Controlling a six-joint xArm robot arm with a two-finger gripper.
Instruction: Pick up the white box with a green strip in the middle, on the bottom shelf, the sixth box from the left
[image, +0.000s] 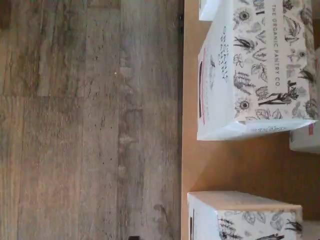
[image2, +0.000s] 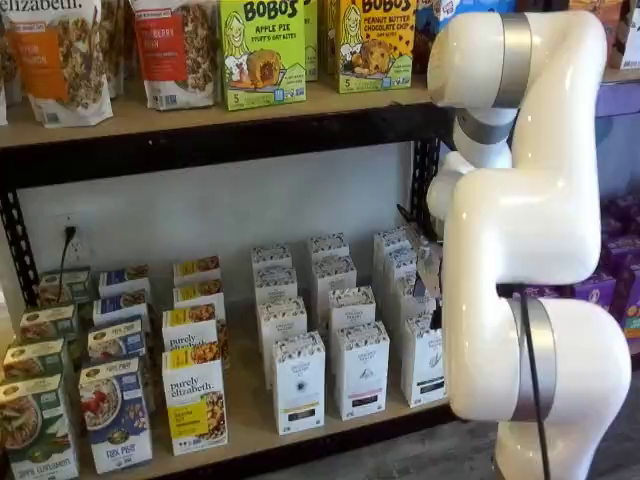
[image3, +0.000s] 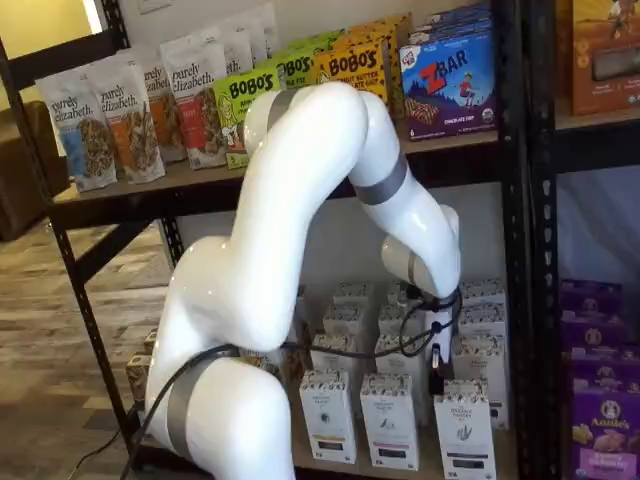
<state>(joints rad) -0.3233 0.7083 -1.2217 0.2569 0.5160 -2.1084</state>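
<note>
At the left of the worktop (image2: 246, 405), the bottom shelf's pale board, stand the coloured cereal packs and a shorter purely elizabeth box (image2: 195, 400). These are well apart from the job. To their right comes the front row of tall white cartons. The neighbour carton (image2: 360, 368) stands just beside the white box with a green strip (image2: 420, 358), which ends that row and is partly hidden there by the arm.

The likeliest trouble is a wrong or double grasp. The cartons look alike and stand close together, so a finger coming down off-centre could land on the neighbour or wedge between the two. The target is tall and narrow and near the front rail, so a sideways nudge could tip it off the board onto the floor (image: 90, 125). The cable (image3: 400, 350) looping by the wrist could also drag on the cartons behind.

Both shelf views show the tool (image3: 436, 380), in one of them hanging just above the target's (image3: 463, 432) top, towards its left side. It appears as one dark shape, so it cannot be told whether it is released or clenched, and nothing is in it. The wrist view shows the board's front edge and a patterned carton top (image: 255, 70). Which carton that is cannot be told.
</note>
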